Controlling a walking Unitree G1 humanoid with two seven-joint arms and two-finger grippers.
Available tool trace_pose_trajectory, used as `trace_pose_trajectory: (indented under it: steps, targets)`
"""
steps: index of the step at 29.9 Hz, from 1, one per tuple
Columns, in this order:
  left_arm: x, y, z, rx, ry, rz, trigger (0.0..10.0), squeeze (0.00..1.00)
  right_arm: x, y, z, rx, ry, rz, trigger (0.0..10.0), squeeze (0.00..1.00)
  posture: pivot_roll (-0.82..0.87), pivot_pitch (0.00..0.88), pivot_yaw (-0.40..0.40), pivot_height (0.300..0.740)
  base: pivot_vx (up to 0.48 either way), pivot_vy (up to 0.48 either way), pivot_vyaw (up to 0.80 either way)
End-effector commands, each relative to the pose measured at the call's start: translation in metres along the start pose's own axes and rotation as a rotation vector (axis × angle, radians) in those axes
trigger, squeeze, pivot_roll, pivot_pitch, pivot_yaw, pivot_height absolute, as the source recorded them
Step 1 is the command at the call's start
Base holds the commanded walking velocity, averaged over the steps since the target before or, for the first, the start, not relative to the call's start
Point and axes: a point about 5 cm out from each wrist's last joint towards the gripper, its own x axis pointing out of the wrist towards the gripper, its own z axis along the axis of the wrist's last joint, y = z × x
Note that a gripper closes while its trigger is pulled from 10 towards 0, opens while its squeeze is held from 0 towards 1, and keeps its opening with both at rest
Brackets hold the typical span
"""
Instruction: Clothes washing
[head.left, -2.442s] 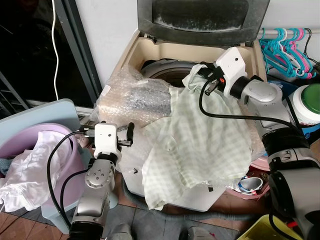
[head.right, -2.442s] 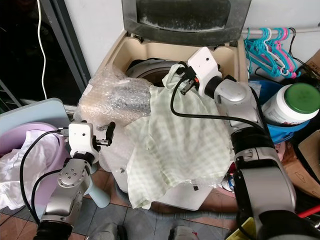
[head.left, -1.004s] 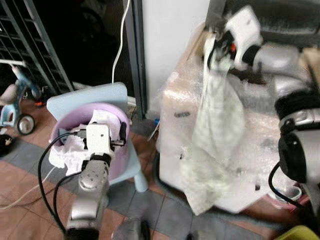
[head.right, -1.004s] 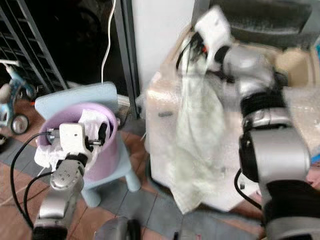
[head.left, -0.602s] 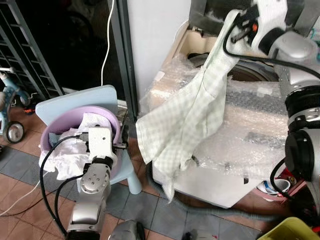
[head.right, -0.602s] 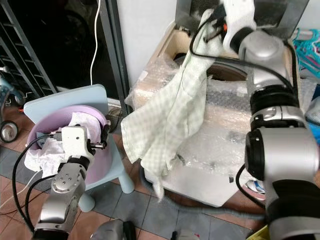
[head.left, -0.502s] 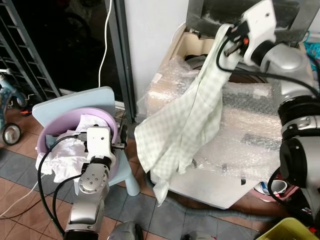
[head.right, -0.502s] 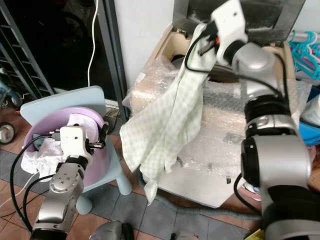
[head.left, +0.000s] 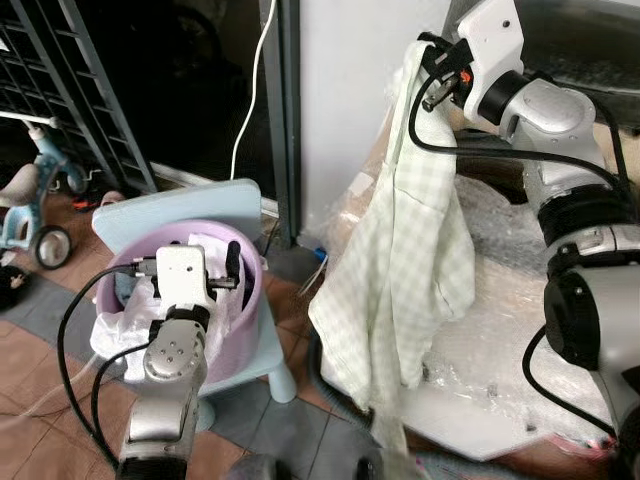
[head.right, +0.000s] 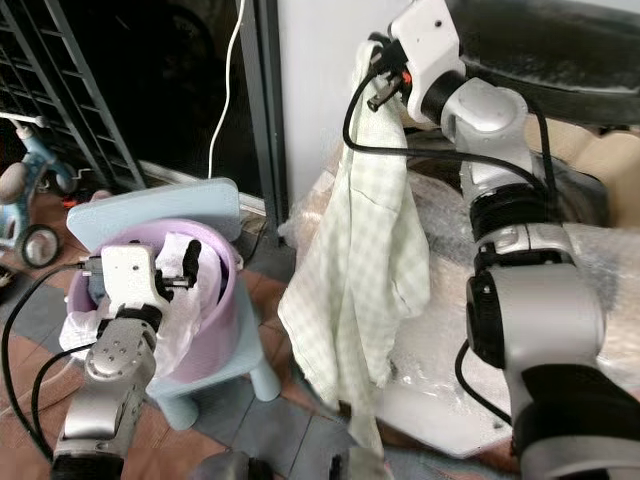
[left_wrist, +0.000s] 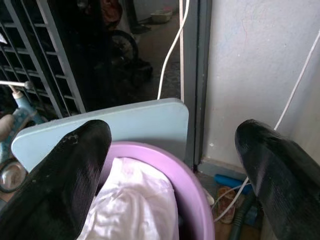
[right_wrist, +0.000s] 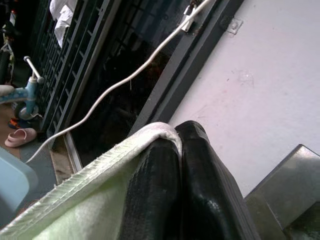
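Shirt (head.left: 415, 260), the pale green checked one, hangs straight down from the right tool (head.left: 432, 72), which is pinching its top edge with both fingers pressed together. So its long axis is vertical, hem dangling near the floor in front of the bubble-wrapped washer (head.left: 520, 300). The washer's tub opening sits behind and to the right of the shirt, so I'd say it has to swing that way and lift clear. Left tool (head.left: 182, 275) is spread wide, hovering over the purple basin (head.left: 245, 300) of white laundry (left_wrist: 132, 200), well apart from the shirt.
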Motion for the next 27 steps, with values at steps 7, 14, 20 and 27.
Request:
trace_pose_trajectory:
  steps: [7, 14, 20, 27]
  targets:
    - [0.003, -0.01, -0.001, -0.014, 0.015, -0.014, 10.0, 0.0, -0.056, -0.132, 0.071, -0.012, 0.055, -0.874, 10.0, 0.0, -0.04, 0.0, 0.005, 0.74, 0.062, 0.0, 0.0]
    - [0.0, -0.007, -0.003, -0.022, 0.027, 0.002, 10.0, 0.0, -0.067, -0.145, 0.109, -0.169, -0.089, -0.892, 10.0, 0.0, -0.05, 0.0, 0.0, 0.74, 0.0, 0.0, 0.0]
    - [-0.001, -0.01, -0.003, -0.022, 0.031, -0.008, 10.0, 0.0, -0.038, -0.092, 0.029, -0.048, 0.056, -0.593, 10.0, 0.0, -0.04, 0.0, 0.005, 0.74, 0.0, 0.0, 0.0]
    - [-0.001, -0.01, -0.004, -0.022, 0.041, -0.028, 10.0, 0.0, -0.031, -0.03, -0.019, 0.021, 0.017, -0.215, 10.0, 1.0, -0.05, 0.0, 0.016, 0.74, 0.0, 0.0, 0.0]
